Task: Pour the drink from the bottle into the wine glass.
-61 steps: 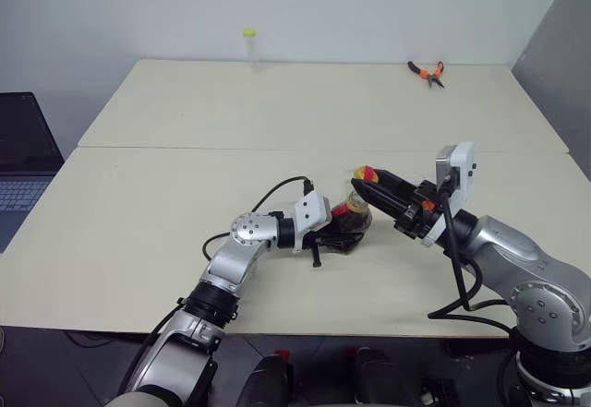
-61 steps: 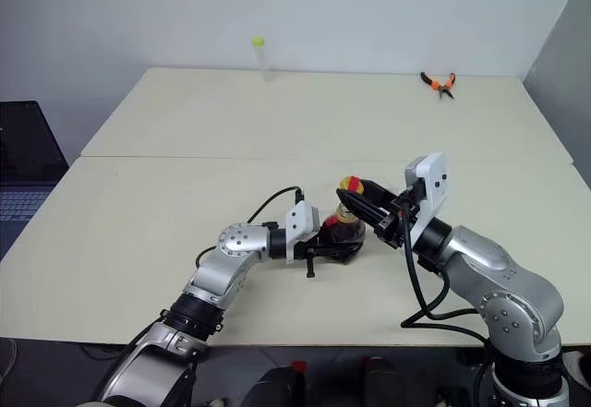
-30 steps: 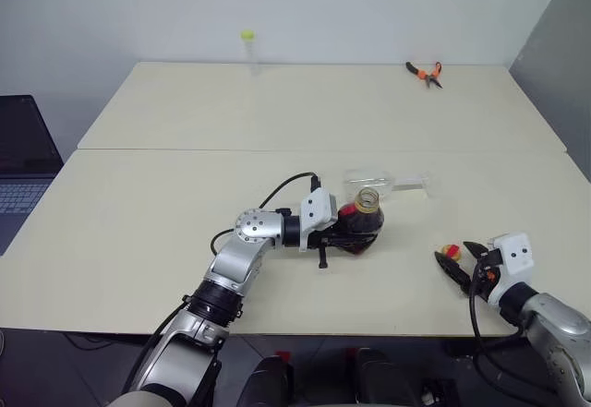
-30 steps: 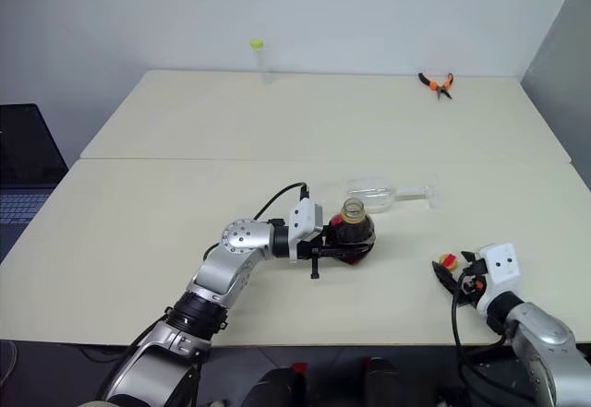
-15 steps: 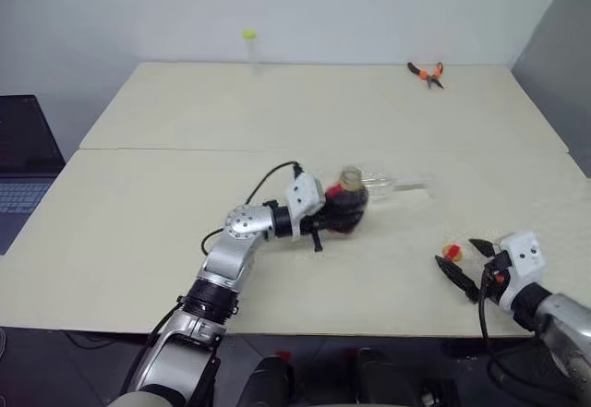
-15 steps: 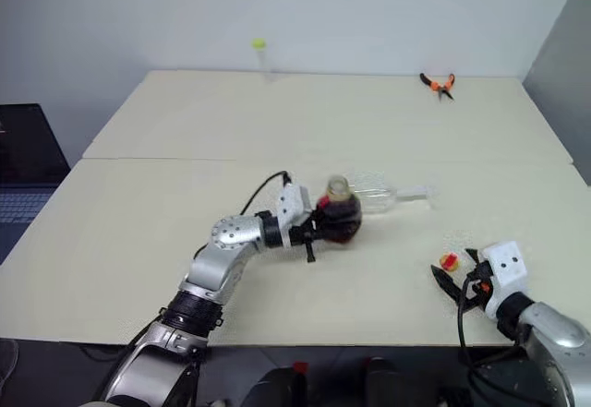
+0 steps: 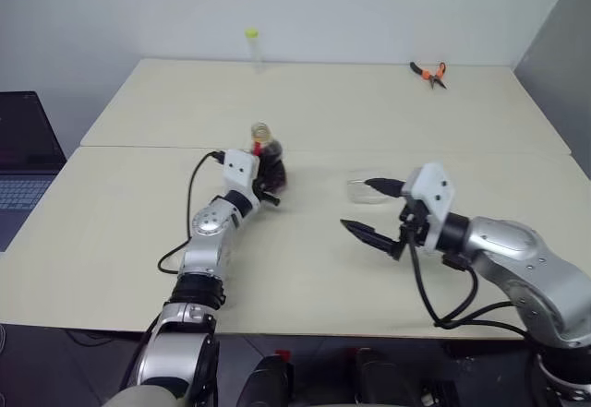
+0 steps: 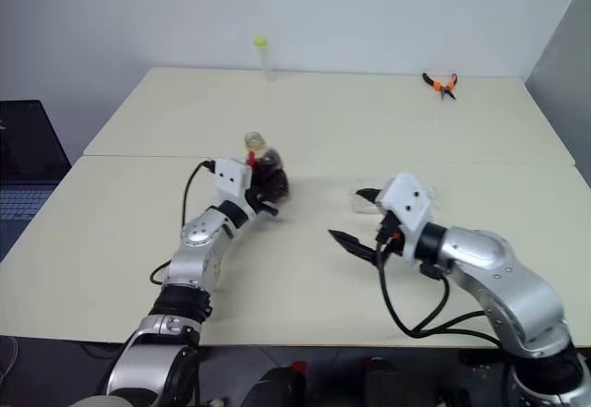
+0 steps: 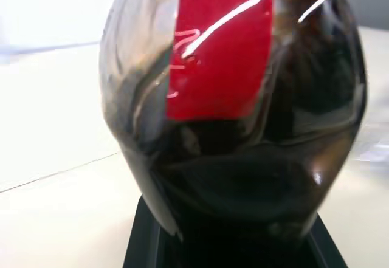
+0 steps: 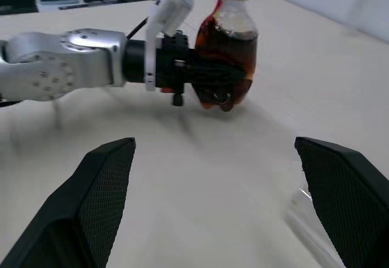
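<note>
**Bottle held up in my left gripper, glass lying on the table**

While my left gripper (image 8: 261, 188) holds the bottle (image 7: 268, 161) by its round body, the bottle stands almost upright, lifted above the table (image 7: 120, 213). Its neck has no cap on it, and the mouth points up. The drink (image 10: 226, 55) inside is dark brown-red and fills the wide lower part. In my left wrist view the red label (image 9: 222, 43) is very close, and the dark liquid sits below it against my black fingers. The jaws of this gripper are pressed on the bottle from both sides.

My right gripper (image 7: 374, 209) is in the air over the near half of the table, well apart from the bottle, to its right. Its two black fingers (image 10: 100, 183) are spread wide and nothing is between them. In my right wrist view I look between them towards the bottle and my left arm.

The wine glass (image 7: 367, 190) lies on its side on the table, just behind my right gripper. It is clear and partly hidden by the gripper, so I cannot tell more about it.

At the far edge of the table stands a thin clear tube (image 7: 251, 48) with a yellow-green cap, and at the far right lie pliers (image 7: 428, 72) with orange handles. A laptop (image 7: 26, 162) is left of the table.
</note>
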